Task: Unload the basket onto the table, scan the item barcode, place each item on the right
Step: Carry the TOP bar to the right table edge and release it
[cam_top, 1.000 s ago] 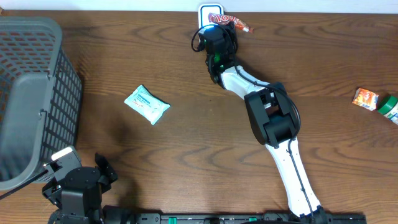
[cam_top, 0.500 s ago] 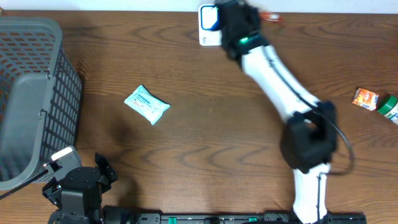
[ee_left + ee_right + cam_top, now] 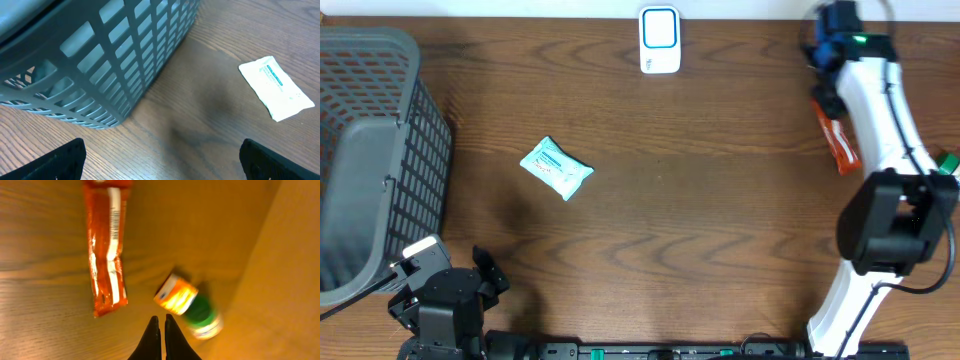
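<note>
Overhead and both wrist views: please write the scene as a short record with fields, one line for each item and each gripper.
scanner: white and blue, at the table's far edge
red wrapper: held off the table by the right gripper
right gripper: shut, holding the red wrapper, fingertips near the orange box and green container
left gripper: open, empty, beside the basket
white packet: flat on the table, untouched
</note>
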Controlling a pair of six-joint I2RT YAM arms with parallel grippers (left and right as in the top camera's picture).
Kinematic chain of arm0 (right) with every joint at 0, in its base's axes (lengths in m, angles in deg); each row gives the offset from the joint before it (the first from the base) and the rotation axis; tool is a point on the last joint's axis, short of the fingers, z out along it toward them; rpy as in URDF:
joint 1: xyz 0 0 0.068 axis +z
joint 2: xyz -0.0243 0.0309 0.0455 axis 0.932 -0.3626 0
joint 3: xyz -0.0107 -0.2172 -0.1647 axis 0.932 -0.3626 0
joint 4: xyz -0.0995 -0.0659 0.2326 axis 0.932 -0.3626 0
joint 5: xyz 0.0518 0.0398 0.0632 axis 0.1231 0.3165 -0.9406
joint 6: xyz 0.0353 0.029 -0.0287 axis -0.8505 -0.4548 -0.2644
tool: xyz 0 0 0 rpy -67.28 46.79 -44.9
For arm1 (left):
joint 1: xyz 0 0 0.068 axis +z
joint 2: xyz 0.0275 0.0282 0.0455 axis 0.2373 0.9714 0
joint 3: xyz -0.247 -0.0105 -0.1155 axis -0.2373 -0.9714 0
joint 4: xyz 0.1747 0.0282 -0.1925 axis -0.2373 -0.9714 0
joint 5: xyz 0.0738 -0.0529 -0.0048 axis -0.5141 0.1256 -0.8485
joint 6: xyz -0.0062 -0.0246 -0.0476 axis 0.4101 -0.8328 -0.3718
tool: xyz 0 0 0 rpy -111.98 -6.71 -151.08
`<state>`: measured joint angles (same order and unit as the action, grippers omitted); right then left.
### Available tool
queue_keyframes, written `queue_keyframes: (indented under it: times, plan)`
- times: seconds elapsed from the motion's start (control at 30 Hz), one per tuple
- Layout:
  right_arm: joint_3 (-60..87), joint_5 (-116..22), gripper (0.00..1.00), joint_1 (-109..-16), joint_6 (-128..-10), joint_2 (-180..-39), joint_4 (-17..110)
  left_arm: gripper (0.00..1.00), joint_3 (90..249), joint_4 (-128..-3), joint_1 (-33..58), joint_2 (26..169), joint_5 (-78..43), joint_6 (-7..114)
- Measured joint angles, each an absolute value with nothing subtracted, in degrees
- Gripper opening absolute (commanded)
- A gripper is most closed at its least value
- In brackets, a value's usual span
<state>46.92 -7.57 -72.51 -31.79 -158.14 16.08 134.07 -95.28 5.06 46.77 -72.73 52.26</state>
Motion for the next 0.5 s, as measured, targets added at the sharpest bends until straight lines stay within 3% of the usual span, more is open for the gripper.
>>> queue_keyframes:
  times: [0.2,0.23,0.27,0.33,0.37,0.5]
  plan:
    - [40.49,-12.18,0.01,-82.94,-43.38,-158.23,16.02,0.98,134.07,-95.28,5.06,46.77,-72.73,52.26]
    - [40.05,-12.6,0.06,-84.23,-44.84,-158.23,15.95,0.98,134.07,-95.31,5.06,46.77,-72.73,52.26]
    - [39.86,-13.23,0.18,-85.39,-46.37,-158.23,15.91,0.98,134.07,-95.31,5.06,46.77,-72.73,52.26]
    - [39.94,-15.59,0.87,-86.94,-48.73,-158.23,15.86,0.98,134.07,-95.31,5.06,46.77,-72.73,52.26]
    - [39.97,-17.23,0.99,-87.11,-49.17,-158.23,15.82,0.98,134.07,-95.31,5.06,46.77,-72.71,52.28]
    - [40.12,-26.74,0.99,-85.12,-50.74,-158.23,15.84,0.98,134.07,-95.31,5.06,46.77,-72.73,52.26]
